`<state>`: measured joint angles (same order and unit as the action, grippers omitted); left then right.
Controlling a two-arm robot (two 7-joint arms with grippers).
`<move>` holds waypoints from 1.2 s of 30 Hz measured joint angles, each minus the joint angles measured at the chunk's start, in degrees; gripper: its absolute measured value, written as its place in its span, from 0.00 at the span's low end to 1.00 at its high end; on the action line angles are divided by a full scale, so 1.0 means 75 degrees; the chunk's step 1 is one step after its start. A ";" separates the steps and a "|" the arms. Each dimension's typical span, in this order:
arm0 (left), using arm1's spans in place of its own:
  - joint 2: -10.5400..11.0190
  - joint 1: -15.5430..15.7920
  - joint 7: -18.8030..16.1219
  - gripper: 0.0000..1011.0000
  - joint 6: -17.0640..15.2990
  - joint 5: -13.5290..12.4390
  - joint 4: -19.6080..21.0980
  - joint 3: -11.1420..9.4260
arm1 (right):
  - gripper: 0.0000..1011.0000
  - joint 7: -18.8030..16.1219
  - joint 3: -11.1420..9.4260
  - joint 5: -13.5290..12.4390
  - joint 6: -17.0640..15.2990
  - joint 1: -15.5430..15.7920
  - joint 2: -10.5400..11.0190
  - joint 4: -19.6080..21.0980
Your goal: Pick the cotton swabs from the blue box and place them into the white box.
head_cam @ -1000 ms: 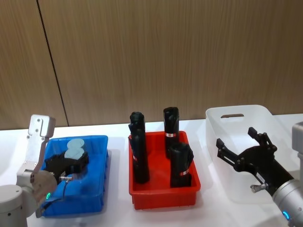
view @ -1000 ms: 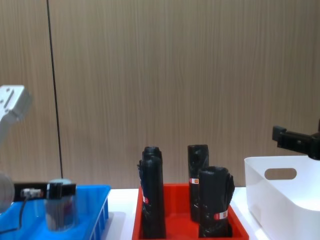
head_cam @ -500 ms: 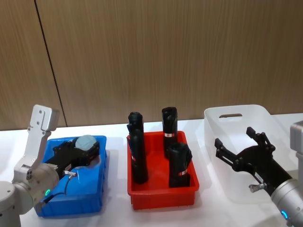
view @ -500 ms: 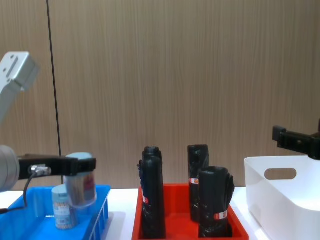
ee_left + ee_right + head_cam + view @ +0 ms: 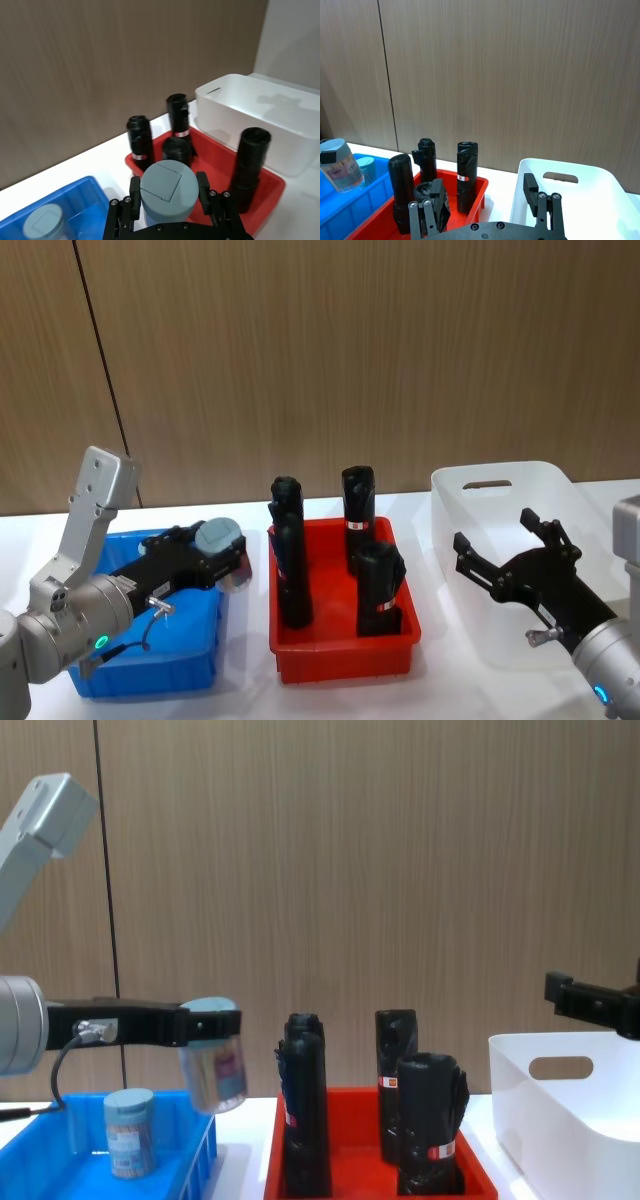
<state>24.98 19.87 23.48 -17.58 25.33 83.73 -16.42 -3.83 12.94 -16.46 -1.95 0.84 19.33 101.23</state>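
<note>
The left claw (image 5: 224, 556) clamps a cotton swab jar (image 5: 218, 537) above the blue box (image 5: 150, 680) rim. The right claw (image 5: 497, 530) hangs wide open, empty, over the white box (image 5: 558, 485).

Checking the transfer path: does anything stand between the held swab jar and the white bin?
Yes: the red plastic tray of upright black rolls sits between the clear blue-lidded swab jar in the left gripper and the glossy white plastic bin, above which the right gripper hangs open.

Wood-panelled wall (image 5: 350, 350) with dark seam; white table (image 5: 240, 690)
</note>
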 joint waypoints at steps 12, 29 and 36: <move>0.0060 0.0222 0.1439 0.66 -0.0069 -0.0122 -0.0067 -0.0061 | 0.99 0.0000 0.0000 0.0000 0.0000 0.0000 0.0000 0.0000; -0.0028 0.0723 0.3608 0.66 0.0016 -0.0515 -0.0527 -0.0311 | 0.99 0.0000 0.0000 0.0000 0.0000 0.0000 0.0001 0.0001; -0.0130 0.0974 0.4553 0.66 0.0222 -0.0609 -0.0822 -0.0437 | 0.99 0.0000 0.0000 0.0000 0.0000 0.0000 0.0000 0.0000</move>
<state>24.01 27.17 57.63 -15.91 20.77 77.56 -19.69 -3.83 12.94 -16.46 -1.95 0.84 19.34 101.23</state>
